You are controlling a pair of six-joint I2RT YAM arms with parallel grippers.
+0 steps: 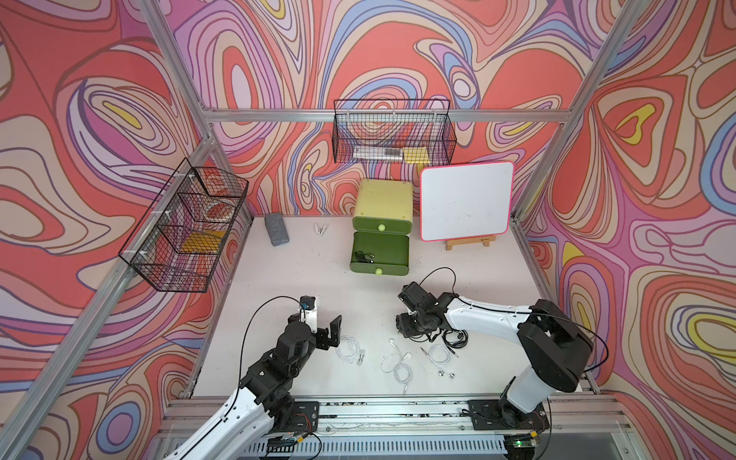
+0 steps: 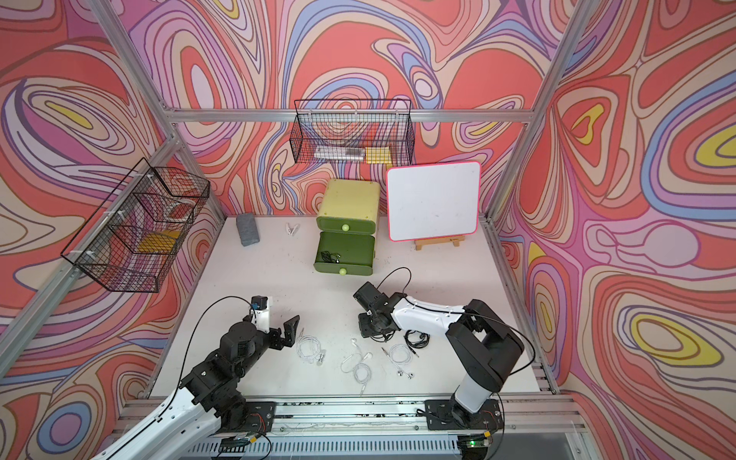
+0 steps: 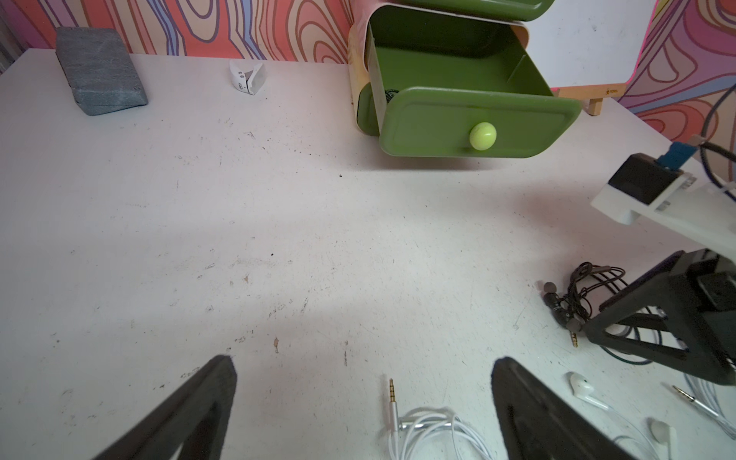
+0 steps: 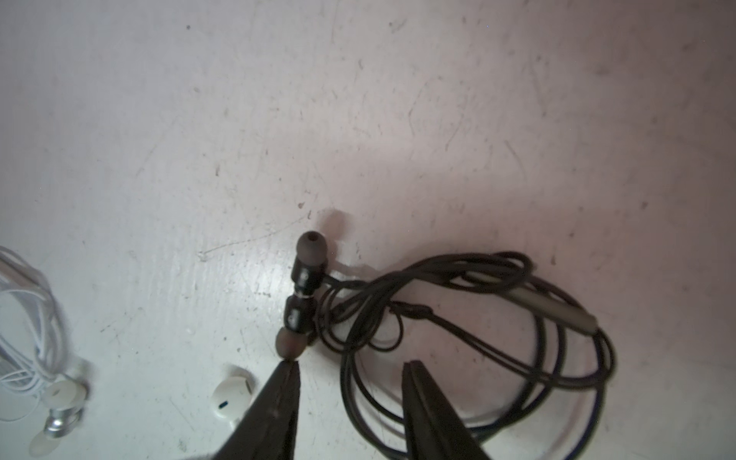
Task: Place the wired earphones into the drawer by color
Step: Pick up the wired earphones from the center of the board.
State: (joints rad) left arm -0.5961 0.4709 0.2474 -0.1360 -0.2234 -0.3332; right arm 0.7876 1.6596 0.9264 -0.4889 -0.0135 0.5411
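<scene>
Black, rubber-tipped wired earphones [image 4: 414,308] lie coiled on the scuffed white table [image 4: 358,99]. Their thin cable loops run between the parted jaws of the right gripper [image 4: 352,374], not yet pinched, while the left gripper [image 3: 363,360] gapes wide above a white coil [image 3: 428,425]. Glossy and dark green, the middle drawer [image 1: 392,255] of the rounded yellow-green cabinet [image 1: 384,197] stands pulled out, holding one black set [image 1: 363,257].

Black earphones [image 2: 330,257], perhaps one set, in the pulled-out green drawer [image 2: 355,247]
</scene>
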